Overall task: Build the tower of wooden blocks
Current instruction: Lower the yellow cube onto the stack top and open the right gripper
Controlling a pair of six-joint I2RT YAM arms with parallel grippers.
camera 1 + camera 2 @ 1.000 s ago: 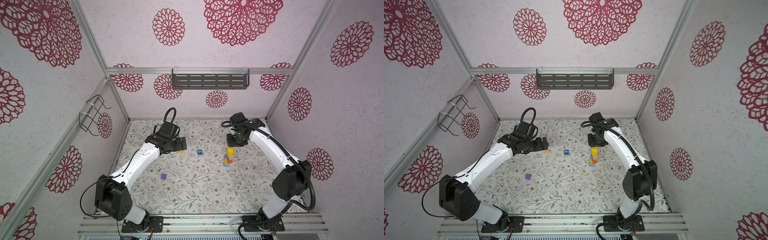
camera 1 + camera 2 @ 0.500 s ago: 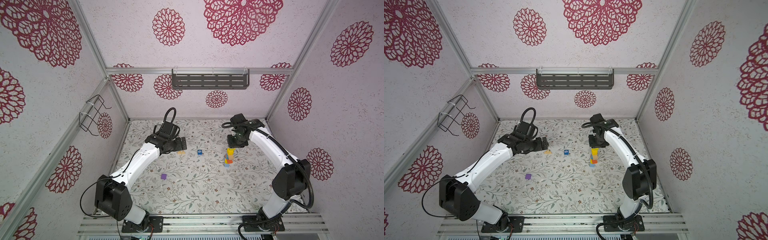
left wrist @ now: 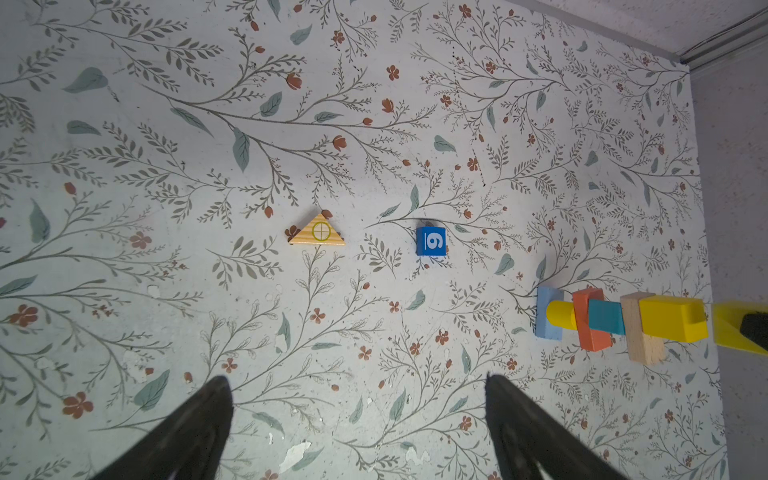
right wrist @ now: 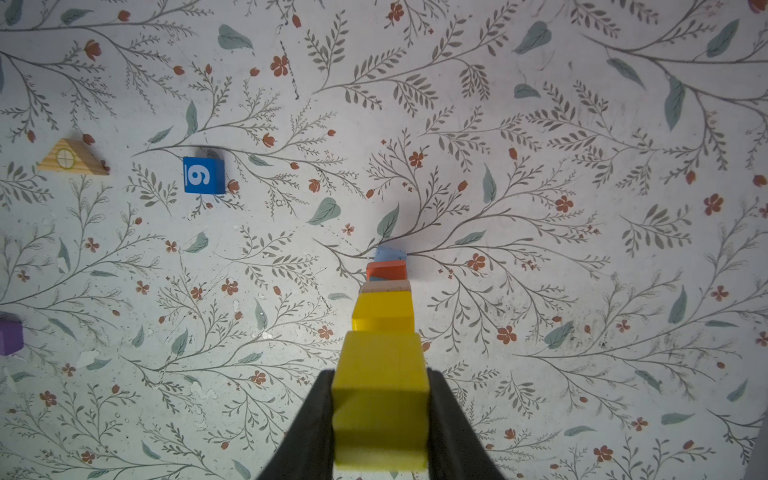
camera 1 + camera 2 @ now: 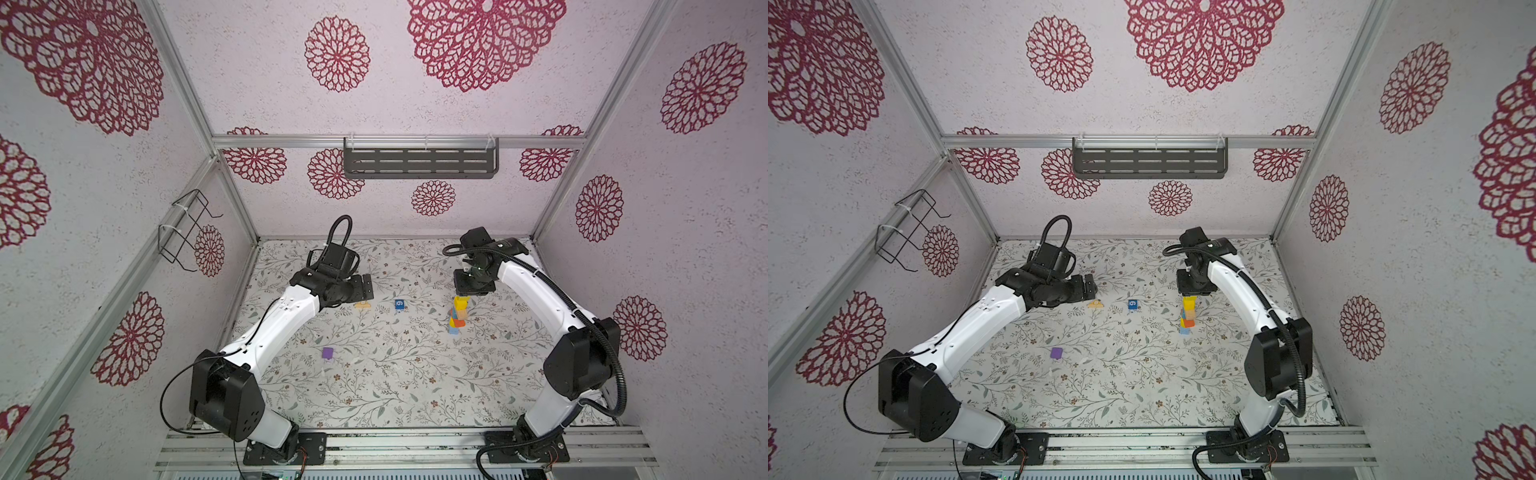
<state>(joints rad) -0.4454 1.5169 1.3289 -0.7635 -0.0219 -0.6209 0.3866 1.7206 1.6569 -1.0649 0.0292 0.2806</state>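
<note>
The wood block tower [image 5: 456,320] [image 5: 1187,316] stands right of the mat's middle: light blue at the base, then yellow, orange, teal, tan and yellow [image 3: 602,322] [image 4: 384,309]. My right gripper [image 4: 380,401] [image 5: 473,287] is shut on a yellow block [image 4: 380,374] [image 3: 731,332], which hangs just above the tower's top with a narrow gap. My left gripper [image 3: 356,379] [image 5: 365,286] is open and empty, hovering near a tan triangle block [image 5: 362,304] [image 3: 317,233]. A blue cube marked "6" [image 5: 399,304] [image 3: 431,241] [image 4: 203,175] lies between the triangle and the tower.
A purple block [image 5: 327,353] [image 5: 1056,353] [image 4: 8,336] lies alone on the mat's left-front part. A dark slotted shelf [image 5: 419,163] hangs on the back wall and a wire basket [image 5: 187,230] on the left wall. Enclosure walls bound the mat on three sides.
The right gripper with the yellow block has shifted only slightly above the tower. The left arm and the loose blocks have stayed where they were.
</note>
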